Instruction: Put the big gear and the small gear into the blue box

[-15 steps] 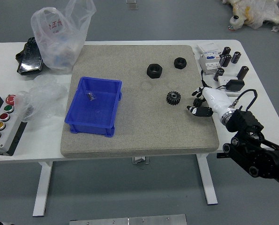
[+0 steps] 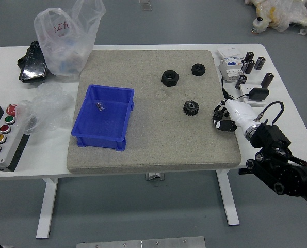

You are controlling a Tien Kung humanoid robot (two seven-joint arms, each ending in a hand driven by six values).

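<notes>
The gear (image 2: 191, 108) lies flat to the right of the box (image 2: 102, 118), well apart from it, on the mat (image 2: 158, 147) that covers the middle of the table (image 2: 34, 164). My right hand (image 2: 237, 110) is farther to the right of the box than the gear is, its fingers curled in together. Two nuts (image 2: 170, 78) (image 2: 198, 69) sit to the right of the box and a little farther from me than it is. Those look smooth-sided, and I cannot make out a second toothed piece, nor say whether this one is the big or the small.

I judge it stiff and hard, light enough for one hand, and unlikely to break. The teeth should give my fingertips some bite, though a glossy face could slide. I would open up, come down over it and pinch opposite sides of the toothed rim, low near the mat, since it looks squat and a high grip might slip off. Then I would lift it clear of the box's wall.
</notes>
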